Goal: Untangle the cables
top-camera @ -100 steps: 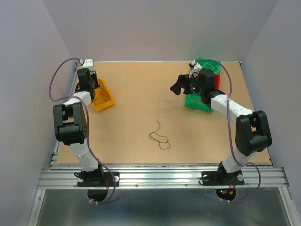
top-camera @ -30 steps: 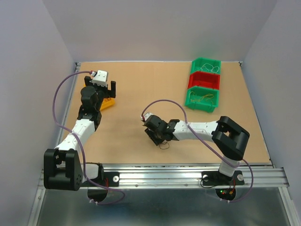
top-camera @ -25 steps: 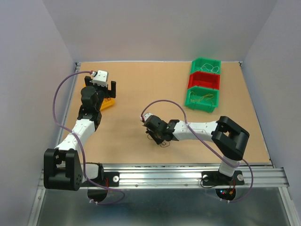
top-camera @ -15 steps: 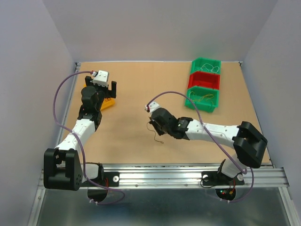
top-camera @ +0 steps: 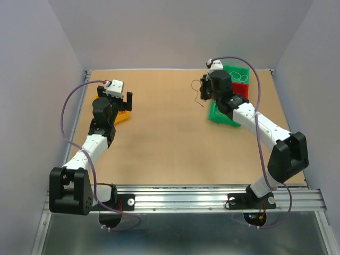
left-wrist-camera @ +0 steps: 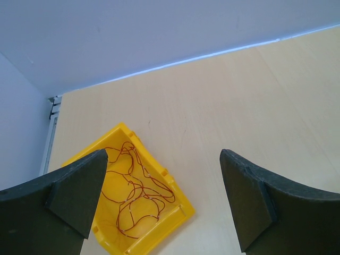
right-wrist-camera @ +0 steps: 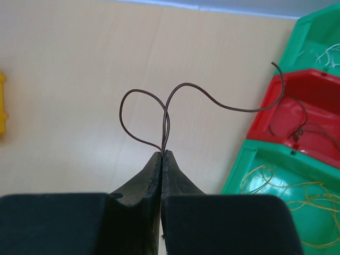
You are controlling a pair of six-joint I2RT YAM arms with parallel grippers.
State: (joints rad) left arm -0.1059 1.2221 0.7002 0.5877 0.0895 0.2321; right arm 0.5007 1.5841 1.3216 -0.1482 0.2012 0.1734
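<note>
While the right gripper (right-wrist-camera: 162, 154) pinches a dark brown wire (right-wrist-camera: 166, 127) aloft beside the far-right red bin (right-wrist-camera: 265, 118), the left gripper (left-wrist-camera: 163, 175) gapes wide; reddish wires (left-wrist-camera: 135, 186) lie in the far-left yellow bin (left-wrist-camera: 109, 236).

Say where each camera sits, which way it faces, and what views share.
Top external: above and behind the robot, looking down on the table; the left arm and right arm show.
Left wrist: on the left gripper, looking between open fingers at the yellow bin of reddish cables.
Right wrist: on the right gripper, its shut fingers pinching a brown cable, facing the red bin.
Shared: top view also shows the yellow bin and that cable.
</note>
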